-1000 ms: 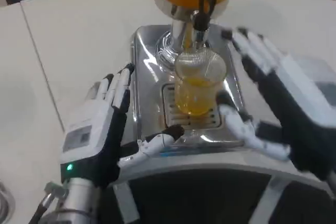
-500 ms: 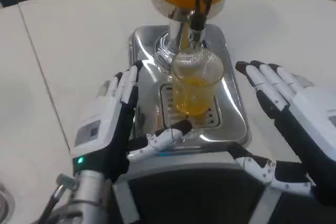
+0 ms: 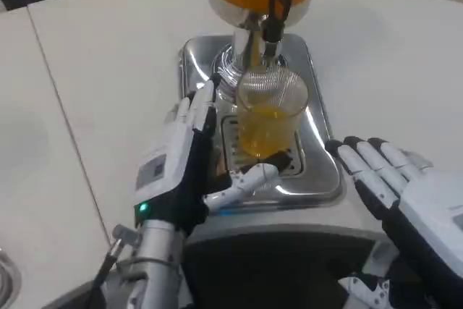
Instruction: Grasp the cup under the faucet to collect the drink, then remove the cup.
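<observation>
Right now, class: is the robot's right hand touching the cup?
Apart. The head view shows bare table and tray rim between the right hand and the cup.

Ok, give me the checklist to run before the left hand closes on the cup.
1. Cup under the faucet: ok, upright on the drip tray.
2. Drink in cup: ok, orange liquid fills the lower part.
3. Flow stopped: cannot tell, no stream can be made out.
4. Left hand placed for grasp: not ok, fingers spread beside the cup, thumb reaching below it, nothing held.
5. Right hand clear of cup: ok, open, off to the tray's right.
6. Path to pull the cup out: ok, tray front looks free apart from the left thumb.
</observation>
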Controlling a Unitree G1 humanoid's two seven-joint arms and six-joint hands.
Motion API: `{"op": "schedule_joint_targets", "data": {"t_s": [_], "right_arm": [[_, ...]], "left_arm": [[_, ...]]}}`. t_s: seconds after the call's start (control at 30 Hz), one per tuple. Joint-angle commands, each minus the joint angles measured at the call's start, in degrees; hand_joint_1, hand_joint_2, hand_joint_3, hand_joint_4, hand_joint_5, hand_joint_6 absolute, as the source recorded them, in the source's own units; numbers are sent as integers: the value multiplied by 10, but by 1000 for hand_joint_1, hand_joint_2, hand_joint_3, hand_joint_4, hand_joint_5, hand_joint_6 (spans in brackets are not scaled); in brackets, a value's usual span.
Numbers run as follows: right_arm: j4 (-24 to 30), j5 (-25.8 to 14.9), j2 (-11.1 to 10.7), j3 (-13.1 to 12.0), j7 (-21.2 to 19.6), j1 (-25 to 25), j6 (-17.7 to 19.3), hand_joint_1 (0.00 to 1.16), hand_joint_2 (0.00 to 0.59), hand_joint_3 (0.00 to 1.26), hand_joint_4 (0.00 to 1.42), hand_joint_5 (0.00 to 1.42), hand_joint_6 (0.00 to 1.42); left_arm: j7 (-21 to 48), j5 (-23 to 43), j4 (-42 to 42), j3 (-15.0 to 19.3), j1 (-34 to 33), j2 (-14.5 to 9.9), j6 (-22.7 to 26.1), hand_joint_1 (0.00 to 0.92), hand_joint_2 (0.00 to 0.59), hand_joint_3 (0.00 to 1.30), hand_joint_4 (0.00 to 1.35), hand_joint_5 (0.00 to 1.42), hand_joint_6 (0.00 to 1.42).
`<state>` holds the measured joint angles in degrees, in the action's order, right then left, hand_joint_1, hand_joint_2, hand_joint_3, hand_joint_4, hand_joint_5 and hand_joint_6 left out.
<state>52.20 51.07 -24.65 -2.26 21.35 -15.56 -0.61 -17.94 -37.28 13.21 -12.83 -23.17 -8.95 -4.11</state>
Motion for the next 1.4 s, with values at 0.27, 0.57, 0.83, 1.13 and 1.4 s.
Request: {"op": "schedule_joint_targets", "data": {"t_s": [0.27, 0.57, 0.83, 1.13, 1.4], "right_arm": [[1, -47, -13, -23, 61, 20, -4, 715, 362, 0, 0, 0, 65], [37, -15, 23, -3, 89, 5, -23, 716, 355, 0, 0, 0, 76], [61, -4, 33, -11, 123, 3, -34, 713, 350, 0, 0, 0, 79], [36, -6, 38, -4, 140, 35, -46, 692, 334, 0, 0, 0, 80], [17, -5, 44, 6, 140, 47, -57, 664, 343, 0, 0, 0, 80]], "left_arm": [[-39, 28, 98, -6, -61, 29, -30, 274, 50, 0, 0, 0, 0], [-52, 39, 147, -9, -98, 34, -49, 274, 47, 0, 0, 0, 0], [-61, 45, 170, -19, -113, 43, -67, 282, 46, 0, 0, 0, 1], [-76, 46, 213, -29, -140, 58, -64, 318, 44, 0, 0, 9, 23], [-105, 47, 257, -28, -168, 71, -52, 327, 47, 0, 0, 95, 123]]}}
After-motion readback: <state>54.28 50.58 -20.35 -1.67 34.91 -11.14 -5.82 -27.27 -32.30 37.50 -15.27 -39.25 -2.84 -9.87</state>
